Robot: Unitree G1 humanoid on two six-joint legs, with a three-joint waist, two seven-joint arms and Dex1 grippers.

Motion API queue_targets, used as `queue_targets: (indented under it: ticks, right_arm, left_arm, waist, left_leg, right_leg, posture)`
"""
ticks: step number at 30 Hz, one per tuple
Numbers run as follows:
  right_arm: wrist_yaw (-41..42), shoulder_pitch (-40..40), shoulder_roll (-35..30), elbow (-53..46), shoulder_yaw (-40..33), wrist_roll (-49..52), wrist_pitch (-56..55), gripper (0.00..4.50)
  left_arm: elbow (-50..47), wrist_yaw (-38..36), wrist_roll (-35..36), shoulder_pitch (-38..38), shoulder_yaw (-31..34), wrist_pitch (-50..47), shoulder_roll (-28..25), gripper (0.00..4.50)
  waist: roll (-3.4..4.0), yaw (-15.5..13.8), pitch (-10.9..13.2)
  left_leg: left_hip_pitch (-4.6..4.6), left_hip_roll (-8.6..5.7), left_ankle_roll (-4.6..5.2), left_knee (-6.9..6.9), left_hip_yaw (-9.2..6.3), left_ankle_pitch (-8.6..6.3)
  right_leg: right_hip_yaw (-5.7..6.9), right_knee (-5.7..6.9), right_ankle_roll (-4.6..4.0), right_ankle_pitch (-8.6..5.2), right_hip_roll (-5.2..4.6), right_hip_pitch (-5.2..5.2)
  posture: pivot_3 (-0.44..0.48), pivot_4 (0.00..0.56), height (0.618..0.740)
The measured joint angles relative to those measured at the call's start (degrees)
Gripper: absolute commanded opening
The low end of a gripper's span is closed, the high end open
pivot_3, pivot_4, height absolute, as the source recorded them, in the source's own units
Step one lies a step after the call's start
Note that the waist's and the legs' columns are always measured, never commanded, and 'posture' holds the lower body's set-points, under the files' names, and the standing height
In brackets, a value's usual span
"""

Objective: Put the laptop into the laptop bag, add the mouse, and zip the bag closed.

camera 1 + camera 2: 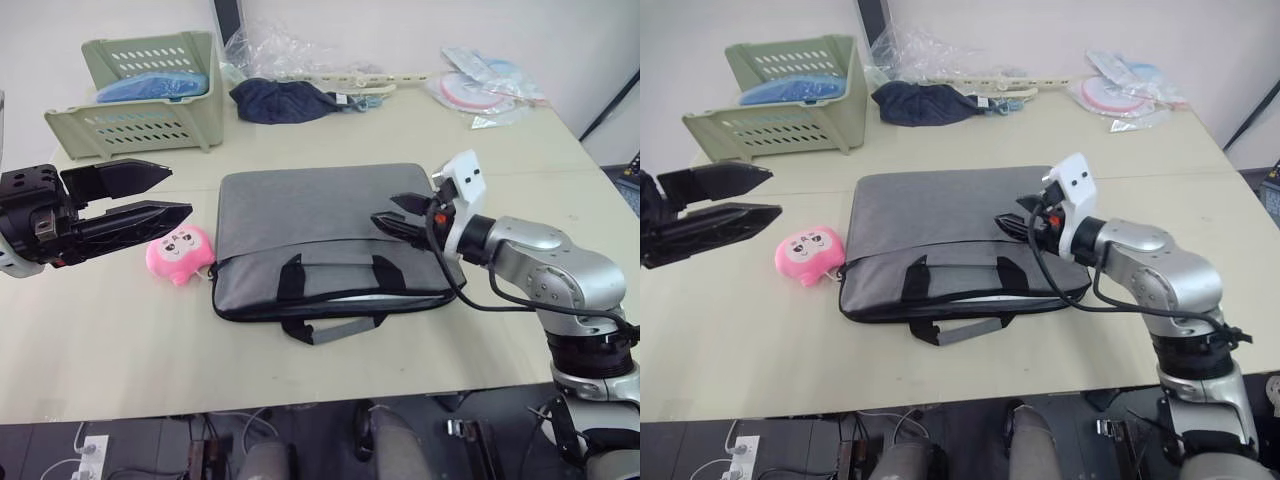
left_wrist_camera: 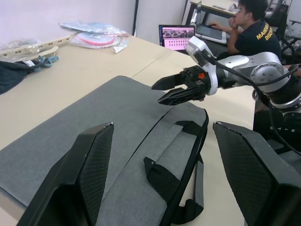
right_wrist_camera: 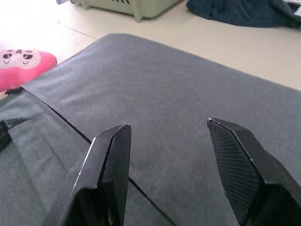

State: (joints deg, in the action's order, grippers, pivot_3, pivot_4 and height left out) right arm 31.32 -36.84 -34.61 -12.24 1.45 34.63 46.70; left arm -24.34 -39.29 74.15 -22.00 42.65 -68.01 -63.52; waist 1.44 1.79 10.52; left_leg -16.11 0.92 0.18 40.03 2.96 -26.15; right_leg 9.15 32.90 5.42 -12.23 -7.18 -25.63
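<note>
The grey laptop bag [image 1: 320, 215] lies flat in the middle of the table, black handles [image 1: 335, 275] toward me and its front mouth open. A thin pale edge [image 1: 365, 298] shows in that mouth, seemingly the laptop. The mouse is out of view. My right gripper [image 1: 385, 208] hovers open just above the bag's right part, fingers pointing left; the right wrist view looks down on the grey fabric [image 3: 164, 80] between its fingers. My left gripper [image 1: 180, 190] is open in the air left of the bag, above the table, holding nothing.
A pink plush toy [image 1: 178, 252] touches the bag's left front corner. A green basket [image 1: 140, 95] stands at the back left, with a dark cloth [image 1: 285, 100] and plastic packets [image 1: 480, 85] along the back. A person [image 2: 249, 28] sits at a desk beyond the table.
</note>
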Motion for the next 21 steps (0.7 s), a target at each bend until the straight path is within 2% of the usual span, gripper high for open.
queue_targets:
  ticks: [4, 14, 21]
  right_arm:
    - [0.77, -1.76, 3.43, 4.67, 2.31, -2.94, -4.08, 0.08]
    - [5.91, -6.1, 14.13, 15.54, 7.5, -8.78, -13.83, 0.08]
    - [11.19, -5.81, 16.86, 23.32, 9.28, -12.68, -20.53, 0.08]
  left_arm:
    - [-0.09, 0.19, 0.37, 0.67, -0.3, 0.66, 0.03, 3.69]
    - [-0.92, 1.15, 2.31, 3.85, -0.45, 2.32, 0.03, 3.69]
    - [-2.11, 2.21, 3.18, 5.21, -0.44, 2.77, -0.03, 3.69]
  waist:
    - [0.0, 0.06, 0.0]
    - [0.01, 1.12, 0.01]
    - [0.02, 1.87, 0.01]
  left_leg:
    - [0.0, 0.0, 0.0, 0.0, 0.0, 0.0]
    - [0.19, 0.0, -0.02, 0.02, -0.13, 0.01]
    - [0.3, 0.0, -0.03, 0.0, -0.13, 0.02]
  right_leg:
    - [0.01, 0.0, 0.0, 0.0, 0.01, 0.0]
    - [0.1, 0.04, -0.03, -0.02, 0.02, -0.02]
    - [0.09, 0.09, -0.08, -0.04, 0.02, 0.0]
  posture:
    - [0.0, 0.15, 0.74]
    - [0.0, 0.15, 0.74]
    - [0.0, 0.15, 0.74]
